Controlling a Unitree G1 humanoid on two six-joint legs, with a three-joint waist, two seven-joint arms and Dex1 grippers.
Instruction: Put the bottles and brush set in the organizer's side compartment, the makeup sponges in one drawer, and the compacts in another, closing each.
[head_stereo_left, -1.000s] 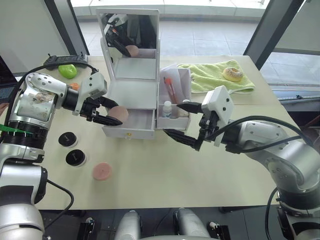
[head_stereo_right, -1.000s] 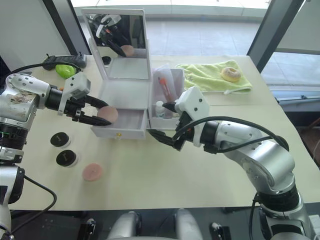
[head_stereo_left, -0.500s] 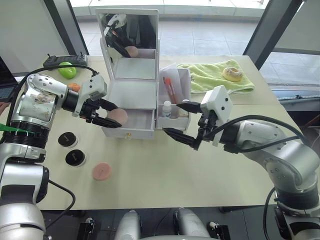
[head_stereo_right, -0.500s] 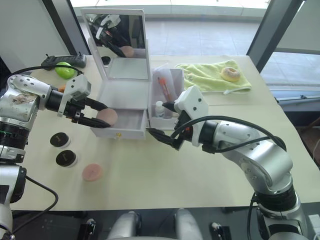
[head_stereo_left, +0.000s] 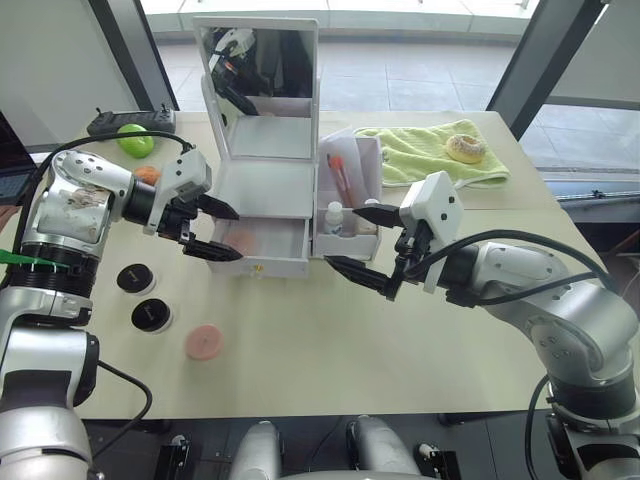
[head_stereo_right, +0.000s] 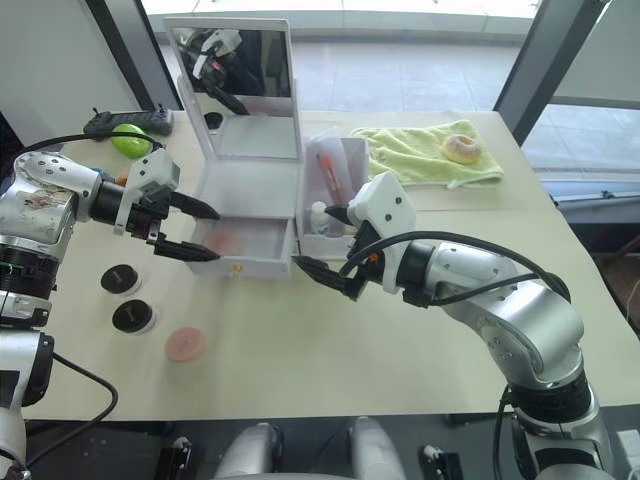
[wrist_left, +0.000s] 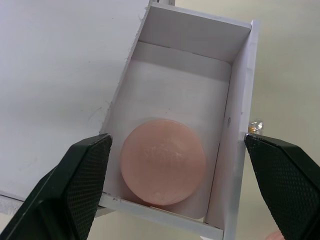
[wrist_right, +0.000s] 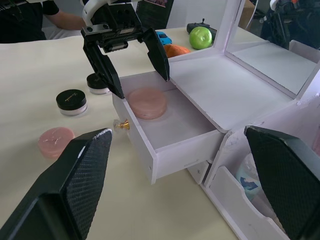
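The white mirrored organizer has its lower drawer pulled out. One pink makeup sponge lies flat inside the drawer. My left gripper hangs open just above it, touching nothing. A second sponge lies on the table in front, near two black compacts. In the side compartment stand a small bottle and the brush set. In front of that compartment my right gripper hovers open and empty.
A green towel with a ring-shaped pastry lies at the back right. Behind the left arm are a green ball, a black controller and an orange object. A seated person is at the left side of the table.
My left gripper opened and let go of the pink sponge, which now lies in the drawer. The right arm has stayed put.
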